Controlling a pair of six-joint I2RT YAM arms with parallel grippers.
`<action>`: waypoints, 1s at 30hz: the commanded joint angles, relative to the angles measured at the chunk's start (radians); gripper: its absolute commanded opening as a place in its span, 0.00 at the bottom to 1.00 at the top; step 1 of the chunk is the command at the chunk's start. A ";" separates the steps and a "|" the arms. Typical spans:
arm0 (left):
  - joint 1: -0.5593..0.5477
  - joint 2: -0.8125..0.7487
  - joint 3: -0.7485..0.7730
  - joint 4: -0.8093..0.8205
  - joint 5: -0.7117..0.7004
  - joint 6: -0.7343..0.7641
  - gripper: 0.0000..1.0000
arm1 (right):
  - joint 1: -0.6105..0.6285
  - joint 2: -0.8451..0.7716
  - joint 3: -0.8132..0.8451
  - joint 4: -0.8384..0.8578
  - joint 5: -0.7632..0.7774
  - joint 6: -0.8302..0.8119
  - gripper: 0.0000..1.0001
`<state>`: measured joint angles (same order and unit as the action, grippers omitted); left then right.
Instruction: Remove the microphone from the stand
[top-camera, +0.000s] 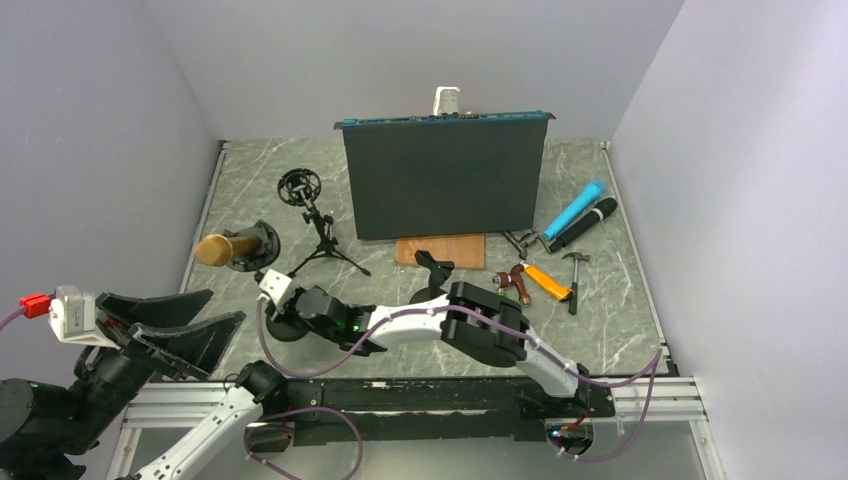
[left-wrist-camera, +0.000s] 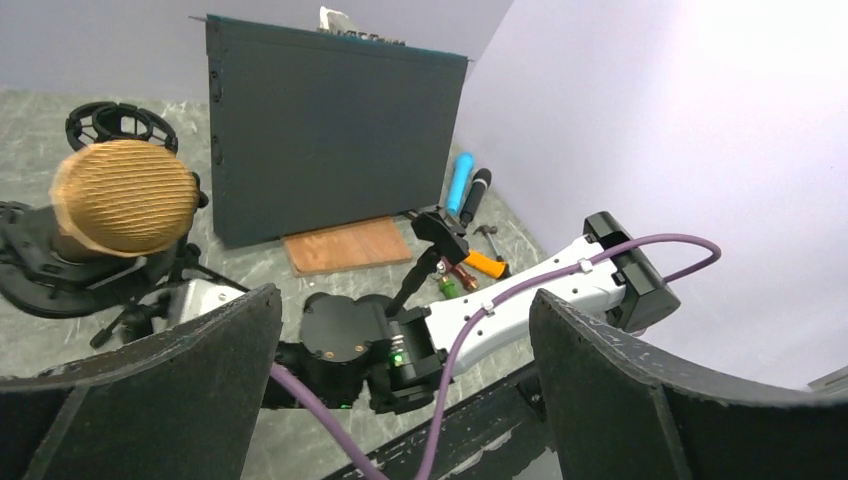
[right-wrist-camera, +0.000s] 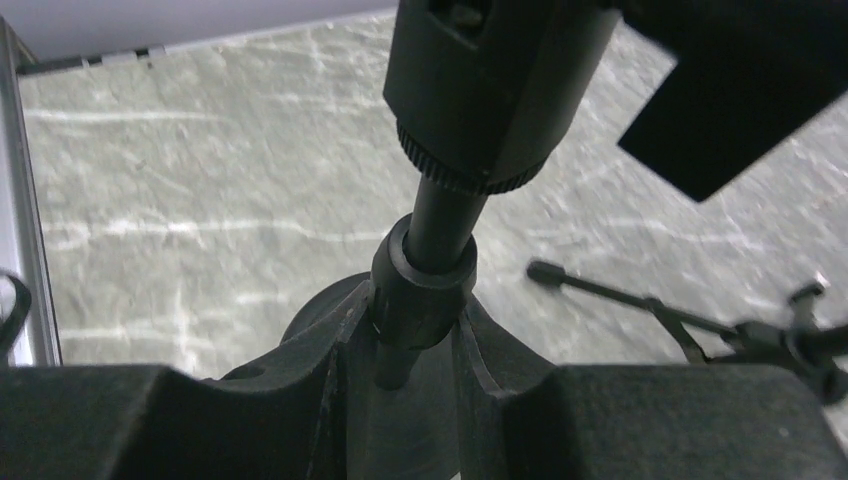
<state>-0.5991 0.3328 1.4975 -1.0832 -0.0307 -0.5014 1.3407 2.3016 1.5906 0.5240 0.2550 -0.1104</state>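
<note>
Where the top view shows the microphone (top-camera: 228, 247) at left of centre, its gold head and tan barrel lie tilted, with the left gripper (top-camera: 225, 305) spread wide below it. The left wrist view puts the head's woven mesh dome at upper left. In the right wrist view, the right gripper (right-wrist-camera: 415, 325) clamps the smooth round post of the black stand (right-wrist-camera: 428, 270) above the marbled table (right-wrist-camera: 200, 170).

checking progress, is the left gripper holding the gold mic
No, the left gripper is open and empty, with the gold mic sitting apart beyond it.
</note>
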 joint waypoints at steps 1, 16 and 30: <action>0.001 -0.010 -0.015 0.082 0.008 0.011 0.96 | -0.002 -0.142 -0.174 0.050 0.054 -0.002 0.00; 0.001 -0.047 -0.173 0.143 -0.075 0.005 0.94 | 0.072 -0.359 -0.481 -0.012 0.391 0.165 0.00; 0.002 -0.068 -0.251 0.089 -0.136 0.020 0.96 | 0.127 -0.270 -0.354 -0.074 0.496 0.222 0.27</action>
<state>-0.5991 0.2771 1.2732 -0.9787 -0.1410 -0.4870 1.4651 2.0258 1.2129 0.4641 0.7624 0.1013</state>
